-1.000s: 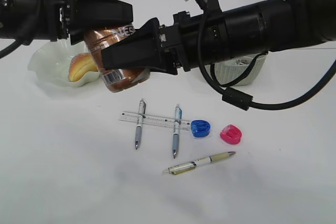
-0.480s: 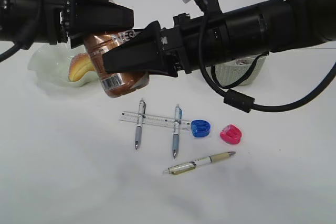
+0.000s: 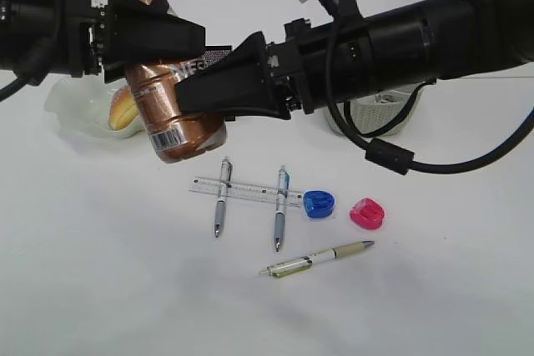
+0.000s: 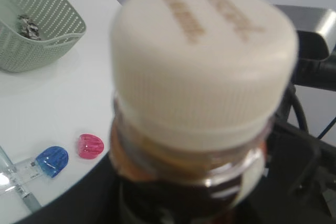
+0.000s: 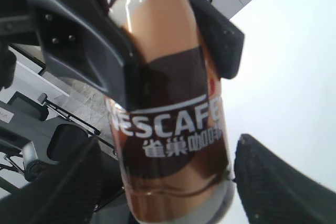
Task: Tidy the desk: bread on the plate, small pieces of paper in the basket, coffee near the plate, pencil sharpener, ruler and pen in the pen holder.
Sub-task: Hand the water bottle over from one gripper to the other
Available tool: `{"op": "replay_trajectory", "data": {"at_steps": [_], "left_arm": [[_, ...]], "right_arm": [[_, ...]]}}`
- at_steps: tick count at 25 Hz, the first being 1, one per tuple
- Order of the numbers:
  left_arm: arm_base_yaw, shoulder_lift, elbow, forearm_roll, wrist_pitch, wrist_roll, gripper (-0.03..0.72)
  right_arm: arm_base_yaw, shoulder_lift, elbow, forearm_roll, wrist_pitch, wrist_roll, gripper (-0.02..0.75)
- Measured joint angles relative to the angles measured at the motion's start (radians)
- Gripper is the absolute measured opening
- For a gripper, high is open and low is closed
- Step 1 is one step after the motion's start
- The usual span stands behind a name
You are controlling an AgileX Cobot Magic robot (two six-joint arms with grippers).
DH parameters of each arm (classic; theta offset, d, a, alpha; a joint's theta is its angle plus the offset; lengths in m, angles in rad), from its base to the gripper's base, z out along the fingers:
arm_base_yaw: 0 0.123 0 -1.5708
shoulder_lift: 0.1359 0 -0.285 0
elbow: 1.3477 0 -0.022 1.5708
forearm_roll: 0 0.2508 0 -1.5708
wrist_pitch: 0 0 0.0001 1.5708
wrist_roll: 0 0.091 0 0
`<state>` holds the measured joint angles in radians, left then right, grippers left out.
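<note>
A brown coffee bottle (image 3: pixel 171 118) with a cream cap hangs tilted above the table, next to the pale green plate (image 3: pixel 71 102) holding bread (image 3: pixel 123 110). My left gripper (image 3: pixel 167 43) is shut on the bottle's upper part. My right gripper (image 3: pixel 196 81) is open around its labelled body (image 5: pixel 168 119), and a thin gap shows at one finger (image 5: pixel 278 182). On the table lie a clear ruler (image 3: pixel 246 192), three pens (image 3: pixel 221 198), a blue sharpener (image 3: pixel 319 203) and a pink sharpener (image 3: pixel 365 213). The cap (image 4: pixel 199 77) fills the left wrist view. The pen holder is mostly hidden.
A pale green mesh basket (image 3: pixel 375 114) stands behind my right arm, with bits of paper (image 4: pixel 26 24) inside. Both arms cross over the back half of the table. The sharpeners and ruler end lie under the bottle in the left wrist view.
The bottle has swung more upright and sunk a little toward the left. My right gripper's fingers have narrowed around its body. The left grip is unchanged.
</note>
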<state>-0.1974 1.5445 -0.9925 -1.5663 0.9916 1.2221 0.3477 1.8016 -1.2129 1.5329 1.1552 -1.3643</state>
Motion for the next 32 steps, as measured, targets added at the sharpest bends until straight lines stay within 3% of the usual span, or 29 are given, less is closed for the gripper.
{"op": "replay_trajectory", "data": {"at_steps": [7, 16, 20, 27, 30, 32], "left_arm": [[0.011, 0.000, 0.000, 0.012, -0.017, -0.004, 0.331], [0.061, 0.000, 0.000, 0.038, -0.004, -0.021, 0.331], [0.061, 0.000, 0.000, 0.045, 0.000, -0.021, 0.331], [0.061, 0.000, 0.000, 0.080, 0.002, -0.031, 0.331], [0.061, 0.000, 0.000, 0.106, 0.001, -0.037, 0.331], [0.061, 0.000, 0.000, 0.121, -0.003, -0.041, 0.331]], "right_arm": [[-0.079, -0.004, -0.001, -0.022, 0.011, 0.004, 0.569], [-0.088, -0.004, -0.001, -0.201, 0.015, 0.086, 0.569], [-0.101, -0.004, -0.005, -0.353, 0.014, 0.284, 0.569], [-0.200, -0.004, -0.005, -0.600, -0.019, 0.649, 0.569], [-0.239, -0.006, -0.005, -0.767, -0.030, 0.798, 0.569], [-0.257, -0.006, -0.005, -0.937, -0.044, 0.931, 0.569]]}}
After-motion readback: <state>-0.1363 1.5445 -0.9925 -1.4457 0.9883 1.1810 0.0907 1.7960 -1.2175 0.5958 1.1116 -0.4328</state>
